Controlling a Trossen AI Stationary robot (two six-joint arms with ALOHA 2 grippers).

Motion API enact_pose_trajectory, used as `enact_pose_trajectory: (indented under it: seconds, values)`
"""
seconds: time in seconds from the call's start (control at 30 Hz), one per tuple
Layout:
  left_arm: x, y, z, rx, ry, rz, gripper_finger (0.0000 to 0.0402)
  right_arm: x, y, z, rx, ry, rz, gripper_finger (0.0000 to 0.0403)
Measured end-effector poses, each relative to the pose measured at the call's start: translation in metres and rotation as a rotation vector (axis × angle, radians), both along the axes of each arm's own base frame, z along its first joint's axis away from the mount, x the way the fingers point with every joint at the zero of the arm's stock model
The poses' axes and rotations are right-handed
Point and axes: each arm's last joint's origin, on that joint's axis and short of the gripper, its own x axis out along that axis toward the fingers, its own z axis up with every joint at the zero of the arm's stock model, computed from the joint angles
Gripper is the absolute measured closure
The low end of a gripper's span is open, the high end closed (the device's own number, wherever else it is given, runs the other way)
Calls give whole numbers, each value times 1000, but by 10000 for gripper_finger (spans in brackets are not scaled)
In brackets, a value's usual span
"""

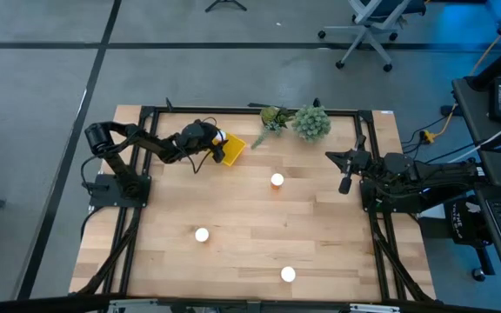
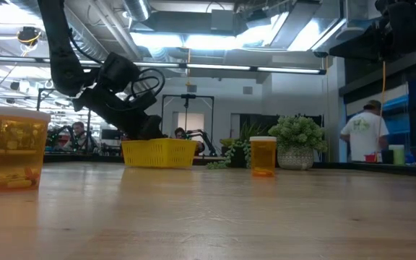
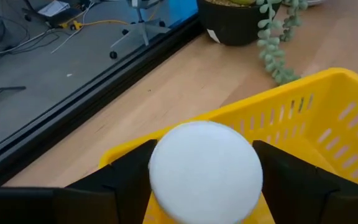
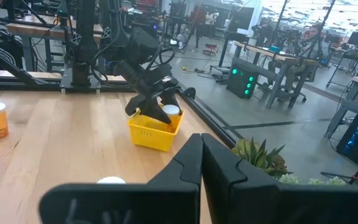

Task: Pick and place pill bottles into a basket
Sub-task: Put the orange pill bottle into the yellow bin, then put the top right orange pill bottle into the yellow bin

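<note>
Nearest, three pill bottles (image 1: 202, 235) stand scattered on the wooden surface (image 1: 250, 235): light, rigid, smooth plastic, which we judge best gripped around the body. Farther, our left gripper (image 3: 204, 186) stands part open around a fourth bottle (image 3: 205, 171) in the slatted yellow basket (image 3: 316, 124). Our right gripper (image 4: 201, 146) waits, closed and empty.
</note>
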Motion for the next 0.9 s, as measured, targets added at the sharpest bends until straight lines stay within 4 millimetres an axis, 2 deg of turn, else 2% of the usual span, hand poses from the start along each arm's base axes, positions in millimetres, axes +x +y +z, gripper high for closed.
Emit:
enact_pose_trajectory:
  seconds: [0.7,0.9]
  values:
    - [1,0,1,10,2,-31,149,0,0,0,-2,1,0,393]
    - [-1,-1,12,52,-7,-46,146,0,0,0,-3,1,0,393]
